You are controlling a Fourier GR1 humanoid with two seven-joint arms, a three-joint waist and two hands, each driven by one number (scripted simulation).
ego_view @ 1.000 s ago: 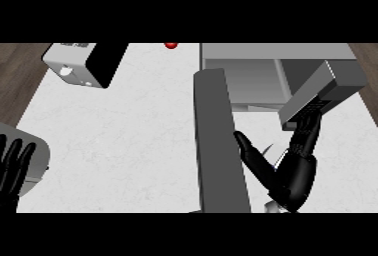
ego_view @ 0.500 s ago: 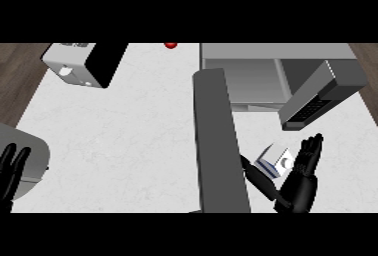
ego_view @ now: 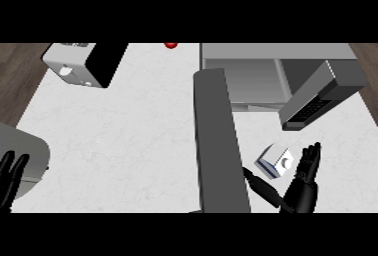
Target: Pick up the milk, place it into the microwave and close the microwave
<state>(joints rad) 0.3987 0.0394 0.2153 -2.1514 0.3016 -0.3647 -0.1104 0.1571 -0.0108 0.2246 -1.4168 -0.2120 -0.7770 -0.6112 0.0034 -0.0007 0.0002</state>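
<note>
From the head view I see my right hand (ego_view: pixel 304 182) low on the right side of the counter (ego_view: pixel 125 145), fingers (ego_view: pixel 308 160) straight and pointing up the frame, thumb (ego_view: pixel 260 186) spread out to the left. It holds nothing. The milk carton (ego_view: pixel 275 161) sits on the counter in the gap between that thumb and the fingers, tilted, its white and blue faces showing. It looks to be just beside the fingers, but I cannot tell whether they actually touch it.

The microwave (ego_view: pixel 247 75) stands at the top right of the counter with its chamber open toward me. Its door (ego_view: pixel 220 145) is swung wide, a long grey slab running down the middle of my view, just left of the carton and my right hand. The panel with the dark keypad (ego_view: pixel 314 107) angles off at the right side of the microwave, above the carton.

My left hand (ego_view: pixel 10 177) shows at the lower left edge, open, fingers up, resting beside a grey rounded object (ego_view: pixel 28 150) I cannot identify. A toaster (ego_view: pixel 81 64) sits at the top left corner of the counter, and a small red thing (ego_view: pixel 170 45) lies at the far edge near the middle.
</note>
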